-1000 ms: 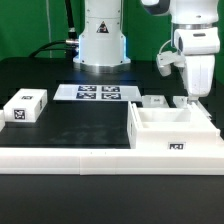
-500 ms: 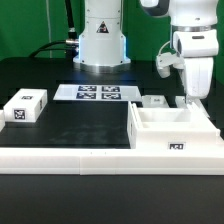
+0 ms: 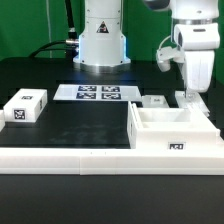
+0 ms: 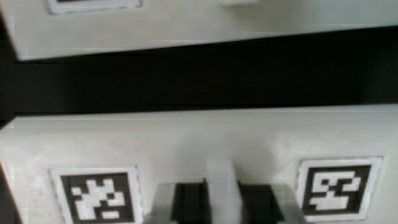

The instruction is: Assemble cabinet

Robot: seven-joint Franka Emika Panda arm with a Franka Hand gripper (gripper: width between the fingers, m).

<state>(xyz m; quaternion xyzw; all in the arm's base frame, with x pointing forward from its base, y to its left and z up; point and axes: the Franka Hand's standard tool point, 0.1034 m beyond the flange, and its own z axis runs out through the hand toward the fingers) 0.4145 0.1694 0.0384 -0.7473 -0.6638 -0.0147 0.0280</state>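
Cabinet (image 3: 155, 142) is the big open-topped box of matte white plastic, square-cornered with thick walls and one black-and-white tag on its front wall. It sits on the black table (image 3: 80, 125), nearer the camera than the marker board (image 3: 98, 93) and off toward the exterior view's right of it.

From where I stand, every loose part has the same plain, smooth white finish. A chunky tagged block (image 3: 25, 105) lies toward the exterior view's left of the marker board. A smaller flat piece (image 3: 155, 101) sits just beside the board's edge on the exterior view's right. A long low rail (image 3: 90, 158) runs across the table well in front of the board.

The white arm hangs straight down, well to the exterior view's right of the marker board. Its gripper (image 3: 188, 97) points at the table just behind the cabinet's far wall. In the wrist view the two dark fingers (image 4: 187, 203) stand close together with a pale strip between them. They are pinching a white piece. Below them is a white face carrying two square tags.

By count there is one cabinet, at least three loose white pieces, one rail, and one marker board printed with four tags.
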